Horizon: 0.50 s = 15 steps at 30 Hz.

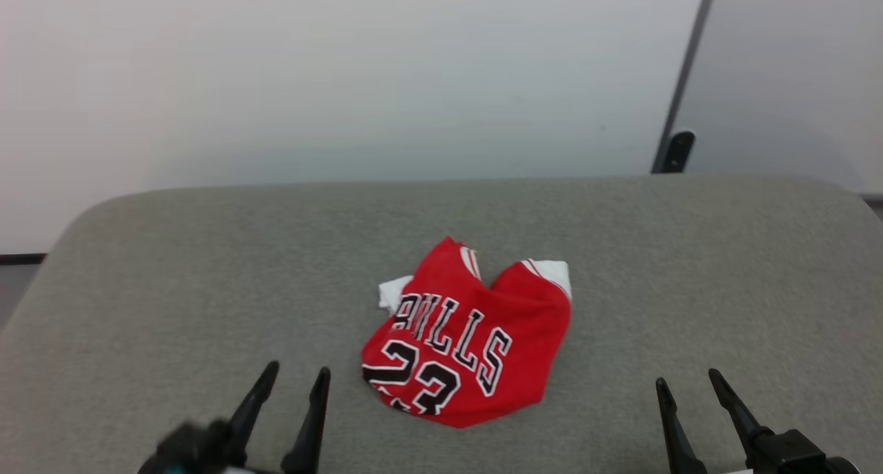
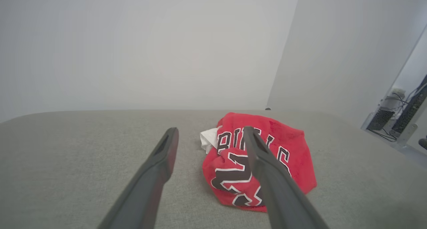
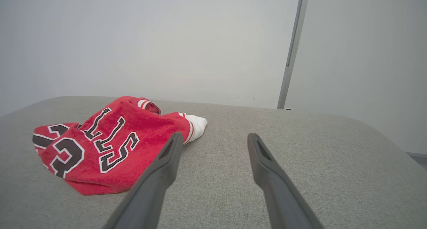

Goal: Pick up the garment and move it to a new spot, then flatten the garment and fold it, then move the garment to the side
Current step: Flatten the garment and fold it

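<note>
Left gripper and right gripper spread, empty, either side of crumpled red-and-white jersey T-shirt; no step looks done yet.

You have soft, even light with faint shadows — just the base of the left gripper looks blurred.

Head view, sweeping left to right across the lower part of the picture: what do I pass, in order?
left gripper, open → garment, crumpled on the grey padded surface → right gripper, open
</note>
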### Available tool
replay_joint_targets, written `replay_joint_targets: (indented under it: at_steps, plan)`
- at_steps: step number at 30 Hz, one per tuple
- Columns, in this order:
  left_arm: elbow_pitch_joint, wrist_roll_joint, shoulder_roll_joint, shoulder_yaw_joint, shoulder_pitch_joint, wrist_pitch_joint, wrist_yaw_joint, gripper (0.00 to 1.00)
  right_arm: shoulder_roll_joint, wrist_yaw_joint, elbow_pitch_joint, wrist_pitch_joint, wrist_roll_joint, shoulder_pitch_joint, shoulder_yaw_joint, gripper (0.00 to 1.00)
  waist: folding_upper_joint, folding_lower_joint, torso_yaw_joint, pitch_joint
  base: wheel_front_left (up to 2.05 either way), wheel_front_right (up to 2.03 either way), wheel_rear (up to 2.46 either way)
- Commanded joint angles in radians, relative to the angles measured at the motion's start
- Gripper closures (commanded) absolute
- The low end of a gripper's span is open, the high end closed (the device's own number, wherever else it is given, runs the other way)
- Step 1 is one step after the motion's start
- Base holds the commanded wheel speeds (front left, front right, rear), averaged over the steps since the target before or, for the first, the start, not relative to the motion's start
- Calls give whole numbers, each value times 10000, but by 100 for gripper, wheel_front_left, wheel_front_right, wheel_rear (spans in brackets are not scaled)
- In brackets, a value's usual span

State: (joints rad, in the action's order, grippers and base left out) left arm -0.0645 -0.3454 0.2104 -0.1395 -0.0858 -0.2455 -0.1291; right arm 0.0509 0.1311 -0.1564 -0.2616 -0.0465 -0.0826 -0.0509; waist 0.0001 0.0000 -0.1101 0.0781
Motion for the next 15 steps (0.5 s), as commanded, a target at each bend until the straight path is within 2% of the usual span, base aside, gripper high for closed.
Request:
replay_joint_targets:
  at_steps: [1, 11, 15]
  plan:
    - [-156, -380, 334, -175, 426, 381, -19, 0, -12, -7, -37, -48, -72, 138, -74, 0, -1, 0, -345, -280, 0, 0, 0]
    - [-616, -4192, 2849, -1264, 3846, 4711, -12, 0, -9, -7, -332, -33, -125, 529, -410, 0, -1, 0, -948, -1087, 0, 0, 0]
    - [-994, -4930, 3717, -1479, 5422, 6088, -11, 0, -15, -7, -297, -33, -195, 869, -526, 0, -1, 0, -1229, -1783, 0, 0, 0]
